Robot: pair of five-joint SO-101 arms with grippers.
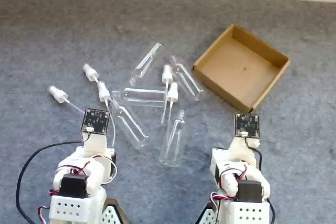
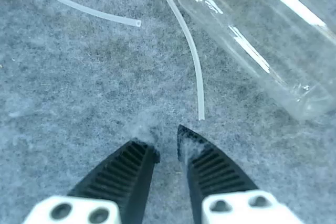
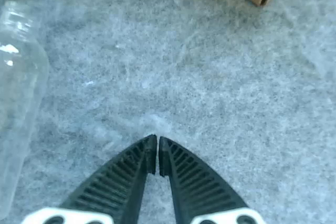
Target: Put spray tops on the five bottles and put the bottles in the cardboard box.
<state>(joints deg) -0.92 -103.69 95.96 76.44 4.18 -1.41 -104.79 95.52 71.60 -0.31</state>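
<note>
Starting the first capping step, I find all five bottles (image 1: 173, 137) lying uncapped on the counter (image 1: 52, 35). The tops (image 1: 104, 92) lie loose among them, and the box (image 1: 239, 64) sits empty at the far right. My left hand (image 2: 167, 142) is narrowly parted and holds nothing, just short of a tube (image 2: 193, 56) tip. My right hand (image 3: 157, 150) is closed and empty. Procedure, as I judge it: widen the left hand, grip one of the tops at its nozzle end, not the tube, and steady a bottle (image 2: 252, 35) with the right hand.

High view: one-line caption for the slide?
Five uncapped clear bottles and five loose spray tops scattered on the felt table beside the cardboard box, none boxed yet.
</note>
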